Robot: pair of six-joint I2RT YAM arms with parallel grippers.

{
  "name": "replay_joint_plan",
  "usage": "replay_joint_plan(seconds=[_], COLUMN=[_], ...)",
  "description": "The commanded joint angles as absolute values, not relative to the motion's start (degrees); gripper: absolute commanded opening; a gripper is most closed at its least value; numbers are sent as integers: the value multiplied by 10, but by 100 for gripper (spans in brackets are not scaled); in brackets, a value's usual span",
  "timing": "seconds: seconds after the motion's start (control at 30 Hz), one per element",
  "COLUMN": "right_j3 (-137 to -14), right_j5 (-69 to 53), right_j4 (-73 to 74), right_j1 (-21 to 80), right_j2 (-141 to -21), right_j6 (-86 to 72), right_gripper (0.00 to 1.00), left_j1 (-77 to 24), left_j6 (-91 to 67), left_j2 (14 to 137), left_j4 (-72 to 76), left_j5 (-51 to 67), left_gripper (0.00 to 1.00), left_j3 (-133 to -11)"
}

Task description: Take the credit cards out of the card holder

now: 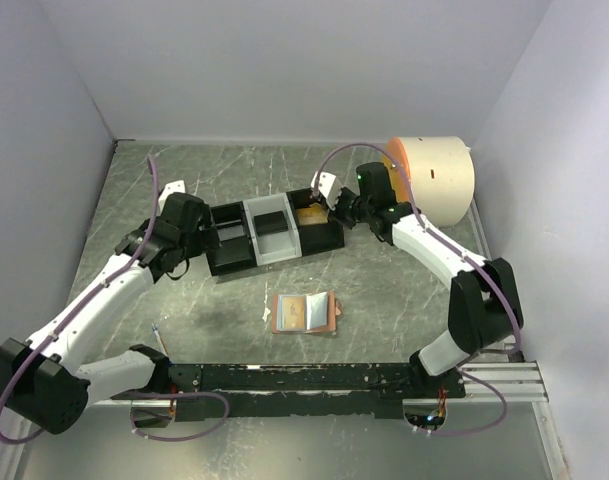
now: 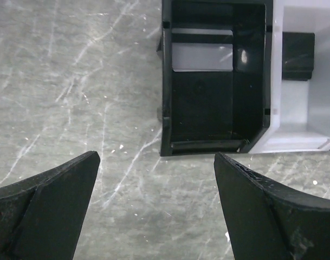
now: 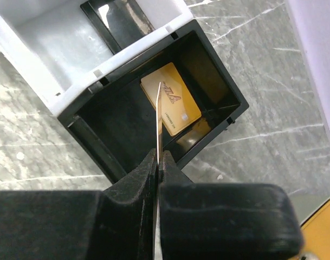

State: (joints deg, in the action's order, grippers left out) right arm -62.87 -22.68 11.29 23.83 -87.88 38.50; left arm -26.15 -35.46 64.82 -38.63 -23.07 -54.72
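Right wrist view: right gripper [image 3: 158, 158] clamps 1 thin card [image 3: 160, 116] edge-on above the gold card [image 3: 181, 111].

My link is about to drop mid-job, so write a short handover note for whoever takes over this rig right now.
Left pincer: open, empty, over the grey marbled tabletop beside the left black bay of the black-and-grey three-compartment tray.
Right pincer: shut on a thin flat card, held edge-on above the tray's right black bay.
Done: a gold card lies in that right bay; no card lies in the middle grey bay.
The salmon-pink folding wallet lies open on the tabletop near the arm bases; whether cards remain inside cannot be told.
To do: drop the held card, then check the wallet.
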Motion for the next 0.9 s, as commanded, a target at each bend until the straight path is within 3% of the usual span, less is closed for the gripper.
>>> replay_joint_plan(seconds=[0.0,0.87], right_j3=[-653,-754], right_j5=[-272,-209], right_j4=[116,25], right_j1=[234,245], right_j2=[-903,-1121], right_j6=[473,632], right_gripper=[0,0], left_j1=[-249,-247], left_j6=[-324,-297], left_j2=[607,586], left_j4=[-365,-355], left_j5=[-264,-292], left_gripper=[99,99], left_j3=[-528,-487])
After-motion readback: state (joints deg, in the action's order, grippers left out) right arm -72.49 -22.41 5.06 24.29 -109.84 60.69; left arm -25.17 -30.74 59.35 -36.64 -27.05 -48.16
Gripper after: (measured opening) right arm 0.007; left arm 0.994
